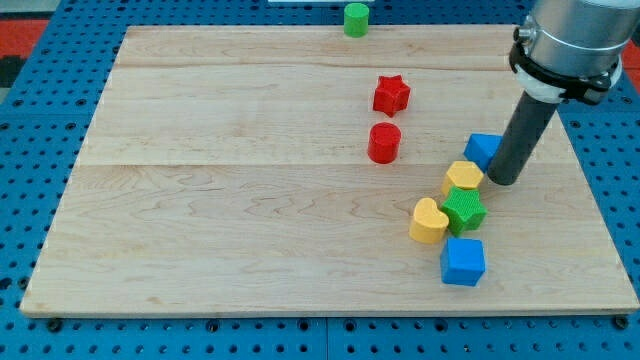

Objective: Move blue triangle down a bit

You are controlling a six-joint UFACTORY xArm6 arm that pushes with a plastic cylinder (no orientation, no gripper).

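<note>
The blue triangle lies at the board's right, partly hidden by my rod. My tip rests on the board just to the triangle's right and slightly below it, touching or nearly touching it. Directly below the triangle sits a yellow block, then a green star-shaped block, a yellow heart and a blue cube.
A red star and a red cylinder stand left of the triangle. A green cylinder sits at the board's top edge. The wooden board lies on a blue pegboard.
</note>
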